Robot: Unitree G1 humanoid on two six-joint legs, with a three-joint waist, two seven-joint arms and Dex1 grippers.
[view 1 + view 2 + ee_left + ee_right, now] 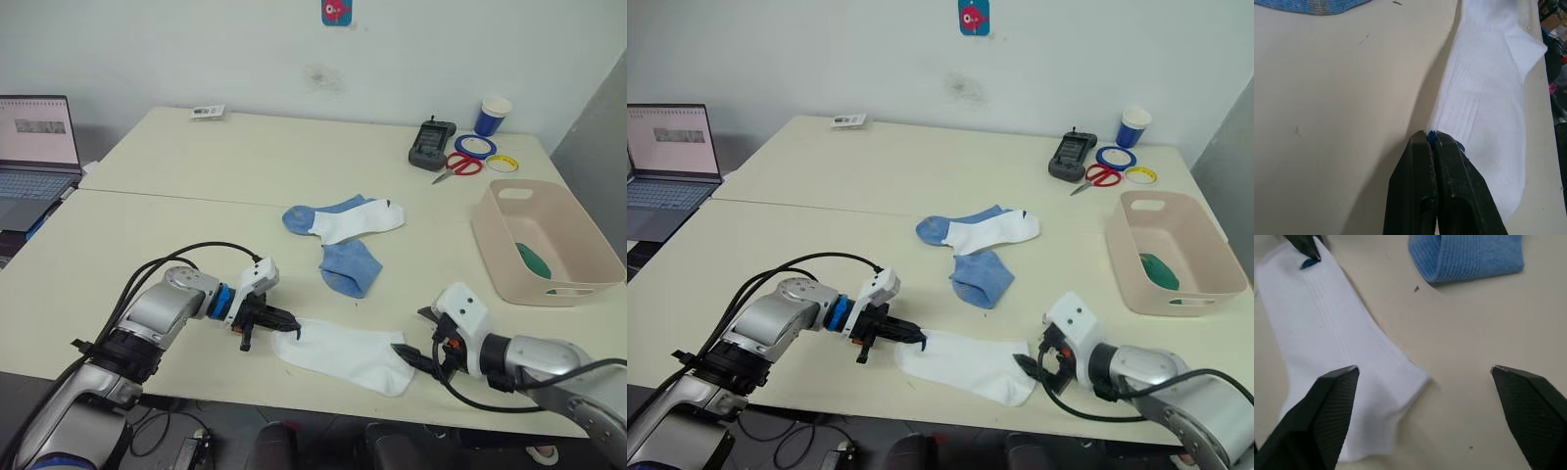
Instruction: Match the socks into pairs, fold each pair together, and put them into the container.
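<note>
- White cotton, limp and light: the near sock [343,357] lies flat on the table [196,225] between my two grippers, and I judge it will sag and fold wherever it is unsupported, so edges are the place to take it.
- My left gripper [284,323] is clenched on the sock's cuff edge, forearm low over the table and reaching inward.
- My right gripper [1425,374] hangs spread wide at the sock's other end, one finger over the fabric, holding nothing.
- Just beyond my grippers lie its white mate [343,217] and a folded blue piece [350,267].
- Farther past my right gripper sits the pink container [545,242], something green [534,259] inside.
</note>
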